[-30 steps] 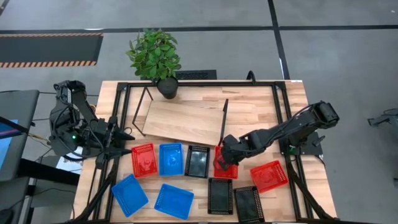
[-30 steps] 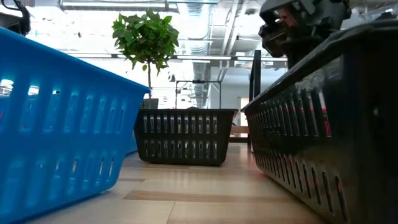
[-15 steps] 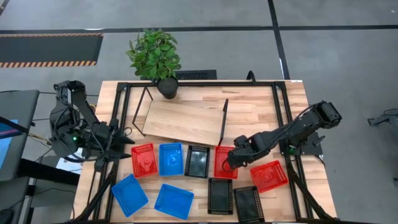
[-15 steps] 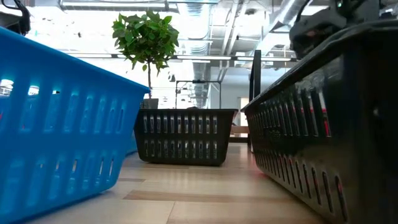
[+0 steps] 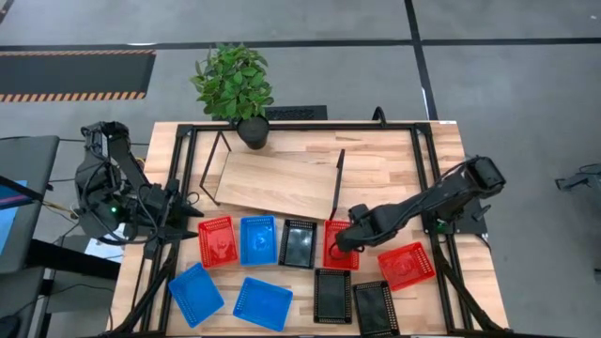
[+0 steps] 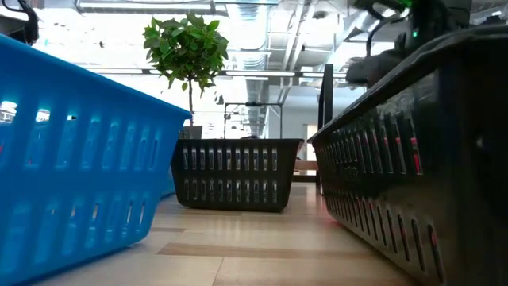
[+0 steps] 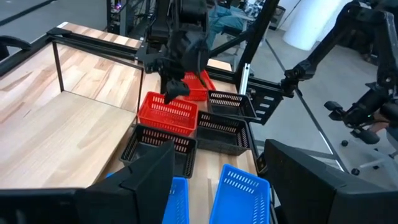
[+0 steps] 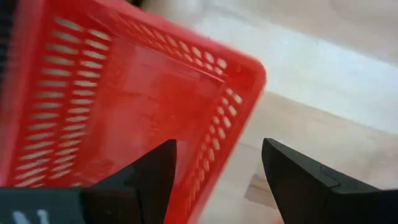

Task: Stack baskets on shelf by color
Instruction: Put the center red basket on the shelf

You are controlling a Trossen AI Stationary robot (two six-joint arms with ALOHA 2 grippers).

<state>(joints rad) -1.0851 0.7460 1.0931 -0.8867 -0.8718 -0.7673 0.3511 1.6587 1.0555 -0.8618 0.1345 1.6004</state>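
The shelf (image 5: 277,183) is a light board standing at the back middle of the table. In front of it lies a row of baskets: red (image 5: 217,240), blue (image 5: 256,239), black (image 5: 299,243) and red (image 5: 340,246). A third red basket (image 5: 406,265) lies to the right. Two blue baskets (image 5: 195,293) (image 5: 262,302) and two black ones (image 5: 332,295) (image 5: 375,307) lie along the near edge. My right gripper (image 5: 343,240) hangs open over the fourth basket, its fingers on either side of a side wall (image 8: 214,165) near a corner. My left gripper (image 5: 192,214) waits open at the table's left.
A potted plant (image 5: 235,84) stands at the far edge behind the shelf. A black metal frame (image 5: 418,169) runs around the table. Bare planks show right of the shelf (image 5: 385,174). In the low view a blue basket (image 6: 79,159) and black baskets (image 6: 238,173) (image 6: 421,151) fill the foreground.
The red basket under my right gripper still lies flat on the table in the row. My right gripper has drawn a little toward the table's right edge and hangs over that basket.
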